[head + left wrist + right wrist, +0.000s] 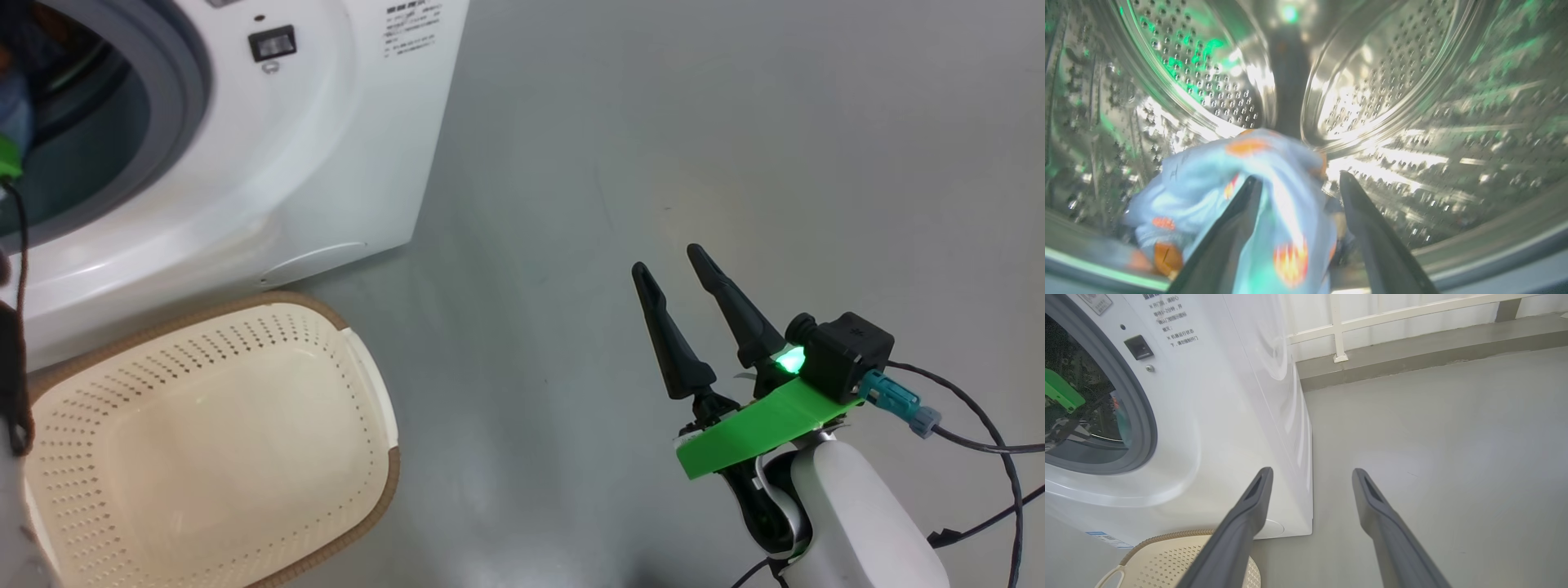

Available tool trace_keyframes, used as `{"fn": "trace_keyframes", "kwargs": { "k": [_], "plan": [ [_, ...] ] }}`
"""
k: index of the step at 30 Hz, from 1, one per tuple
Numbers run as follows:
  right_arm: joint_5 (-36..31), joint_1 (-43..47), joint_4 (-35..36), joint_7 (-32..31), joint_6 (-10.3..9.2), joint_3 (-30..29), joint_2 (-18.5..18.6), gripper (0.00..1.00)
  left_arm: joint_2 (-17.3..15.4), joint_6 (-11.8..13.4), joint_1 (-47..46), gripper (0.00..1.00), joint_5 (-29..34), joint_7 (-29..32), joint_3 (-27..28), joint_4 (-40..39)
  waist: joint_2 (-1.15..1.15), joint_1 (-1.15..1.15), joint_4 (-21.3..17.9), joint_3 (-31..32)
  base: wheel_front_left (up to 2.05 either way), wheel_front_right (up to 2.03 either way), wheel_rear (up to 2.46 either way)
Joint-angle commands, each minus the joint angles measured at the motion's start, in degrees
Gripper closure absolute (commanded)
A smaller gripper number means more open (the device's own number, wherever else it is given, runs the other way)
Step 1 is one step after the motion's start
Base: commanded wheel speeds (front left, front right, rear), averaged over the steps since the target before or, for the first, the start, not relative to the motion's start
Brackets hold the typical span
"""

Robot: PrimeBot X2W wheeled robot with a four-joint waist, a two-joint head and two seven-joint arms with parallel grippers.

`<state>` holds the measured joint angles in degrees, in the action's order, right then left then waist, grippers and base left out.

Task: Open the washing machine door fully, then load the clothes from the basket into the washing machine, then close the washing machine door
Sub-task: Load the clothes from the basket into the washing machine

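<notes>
My left gripper (1300, 177) is inside the steel drum (1380, 81) of the washing machine (326, 122), jaws open. A light blue cloth with orange figures (1208, 163), one of the clothes, lies blurred over and between its fingers, low in the drum. My left arm's green mount (1061, 394) sits in the machine's opening. The cream basket (367, 384) stands on the floor before the machine, and nothing lies in the part I see. My right gripper (665, 257) hangs open over bare floor to the machine's right, holding nothing. The washing machine door is out of view.
The grey floor (735, 122) stretches to the right of the machine. Dark cables (980, 441) trail from my right wrist. A raised kerb with a white railing (1339, 326) runs behind the washing machine (1229, 416). The basket's rim (1167, 539) lies well to the left of my right gripper (1310, 471).
</notes>
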<state>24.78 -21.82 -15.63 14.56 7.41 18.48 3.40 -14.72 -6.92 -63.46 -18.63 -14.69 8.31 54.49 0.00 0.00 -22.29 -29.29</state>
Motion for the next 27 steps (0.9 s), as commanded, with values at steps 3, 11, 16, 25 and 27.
{"fn": "trace_keyframes", "kwargs": {
  "k": [3, 11, 16, 25, 27],
  "plan": [
    [-0.5, -0.2, 0.7, 0.4, 0.08, 0.9, -0.4, 0.0, -2.3, -0.3, -2.4, 0.0, 0.5, -0.3, -0.2, 4.0, 0.0, 0.0, 1.0, 1.0, 0.0, 0.0, 0.0],
    [-0.4, 0.1, -0.1, 0.4, 0.08, 0.9, -0.3, 0.0, -1.5, -0.5, -1.5, 0.0, 0.0, -0.3, -1.8, 6.9, 0.0, 0.0, 2.8, 3.9, 0.0, 0.0, 0.0],
    [-0.3, 0.4, -0.1, 0.4, 0.08, -0.1, 0.3, 0.0, -0.2, -0.6, 3.3, 0.0, -1.6, -0.3, -4.0, 1.4, 0.0, 0.0, 4.6, 6.2, 0.0, 0.0, 0.0],
    [-0.2, 1.7, -0.3, 0.4, 0.08, -1.4, 1.5, 0.0, 0.8, -0.6, 14.8, 0.0, -5.3, -0.3, -8.4, -9.2, 0.0, 0.0, 8.6, 11.4, 0.0, 0.0, 0.0],
    [0.0, 2.1, -0.4, 0.4, 0.08, -1.7, 1.9, 0.0, 1.2, -0.6, 17.5, 0.0, -6.1, -0.3, -9.3, -11.6, 0.0, 0.0, 9.7, 12.6, 0.0, 0.0, 0.0]
  ]
}}
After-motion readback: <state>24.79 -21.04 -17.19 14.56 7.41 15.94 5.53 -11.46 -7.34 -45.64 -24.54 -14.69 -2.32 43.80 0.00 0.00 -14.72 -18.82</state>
